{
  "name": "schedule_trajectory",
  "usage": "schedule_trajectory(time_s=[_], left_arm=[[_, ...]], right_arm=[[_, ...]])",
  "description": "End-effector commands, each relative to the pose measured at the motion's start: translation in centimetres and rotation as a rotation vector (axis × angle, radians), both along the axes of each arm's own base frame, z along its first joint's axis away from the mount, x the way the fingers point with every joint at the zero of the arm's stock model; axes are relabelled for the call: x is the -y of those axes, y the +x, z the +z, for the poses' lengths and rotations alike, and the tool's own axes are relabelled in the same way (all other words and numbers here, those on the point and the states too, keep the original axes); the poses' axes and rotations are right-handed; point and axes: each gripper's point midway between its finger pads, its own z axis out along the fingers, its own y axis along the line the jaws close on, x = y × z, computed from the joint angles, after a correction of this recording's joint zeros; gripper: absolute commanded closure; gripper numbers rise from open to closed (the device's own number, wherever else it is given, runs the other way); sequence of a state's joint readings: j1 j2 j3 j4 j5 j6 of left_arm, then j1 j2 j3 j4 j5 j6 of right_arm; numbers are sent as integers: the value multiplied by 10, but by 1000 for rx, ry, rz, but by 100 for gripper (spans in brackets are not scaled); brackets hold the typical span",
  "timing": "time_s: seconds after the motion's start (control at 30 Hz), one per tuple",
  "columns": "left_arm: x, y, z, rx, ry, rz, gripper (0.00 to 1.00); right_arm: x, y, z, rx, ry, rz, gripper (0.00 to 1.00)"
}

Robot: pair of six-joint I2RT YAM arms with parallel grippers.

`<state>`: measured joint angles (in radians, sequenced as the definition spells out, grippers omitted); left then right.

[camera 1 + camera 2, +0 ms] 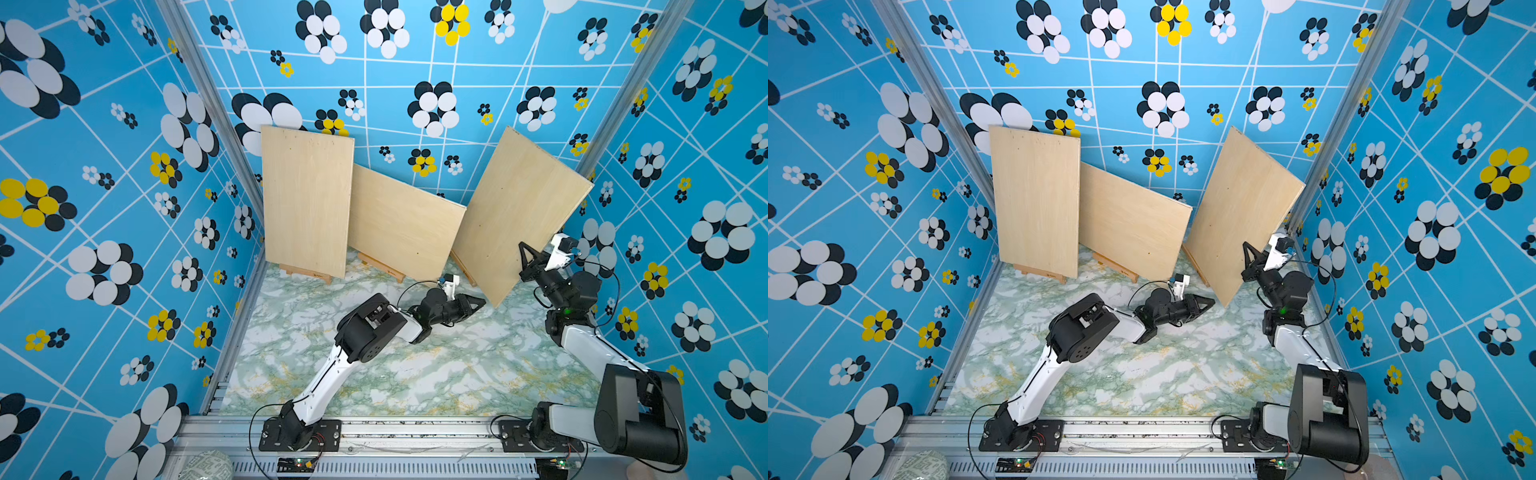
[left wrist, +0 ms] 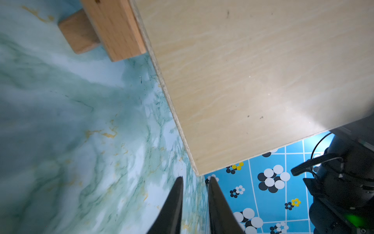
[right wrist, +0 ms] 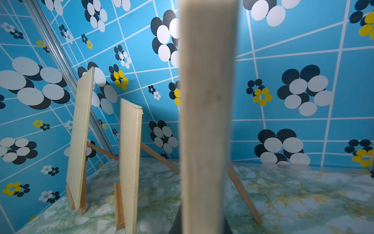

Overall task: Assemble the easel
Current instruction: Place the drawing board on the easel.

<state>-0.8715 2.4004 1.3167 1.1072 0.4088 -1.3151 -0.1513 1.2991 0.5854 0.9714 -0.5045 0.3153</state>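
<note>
Three light plywood boards stand at the back of the marble table. The right board (image 1: pixel 519 216) (image 1: pixel 1241 216) tilts, its lower edge by a wooden easel ledge (image 1: pixel 463 268) (image 2: pixel 113 30). My right gripper (image 1: pixel 524 251) (image 1: pixel 1248 251) is shut on that board's right edge; in the right wrist view the board's edge (image 3: pixel 206 101) fills the middle and hides most of the gripper (image 3: pixel 202 229). My left gripper (image 1: pixel 482 301) (image 2: pixel 196 179) sits low by the board's bottom corner (image 2: pixel 197 172), open, nothing between its fingers. An easel leg (image 3: pixel 242 188) slants behind the board.
The left board (image 1: pixel 307 199) and the middle board (image 1: pixel 403 224) lean on small wooden easels (image 1: pixel 305 272) (image 1: pixel 382 266) by the back wall. Patterned blue walls (image 1: pixel 124 208) close in three sides. A metal rail (image 1: pixel 415 432) with both arm bases runs along the front.
</note>
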Motion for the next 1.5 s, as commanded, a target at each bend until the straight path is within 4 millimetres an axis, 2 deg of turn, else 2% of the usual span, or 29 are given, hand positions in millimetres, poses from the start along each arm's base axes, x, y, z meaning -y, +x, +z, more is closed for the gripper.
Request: schedule_trajectory(time_s=[0.0,0.53,0.57,0.6,1.0,1.47], left_arm=[[-5,-1,32,72,-38,-5,67],[-25,-17,34,100,7,-14,58],[-26,-17,36,109,11,-18,58],[-26,-19,38,117,16,-22,53],[-44,-35,50,198,93,-58,44],[-98,-38,57,251,194,-30,40]], right_arm=[[-13,-8,11,67,-32,72,100],[-13,1,-5,55,-8,87,100],[-13,2,-7,54,-6,89,100],[-14,2,-7,60,-6,93,100],[-12,13,-21,66,11,96,100],[-9,27,-26,83,55,96,100]])
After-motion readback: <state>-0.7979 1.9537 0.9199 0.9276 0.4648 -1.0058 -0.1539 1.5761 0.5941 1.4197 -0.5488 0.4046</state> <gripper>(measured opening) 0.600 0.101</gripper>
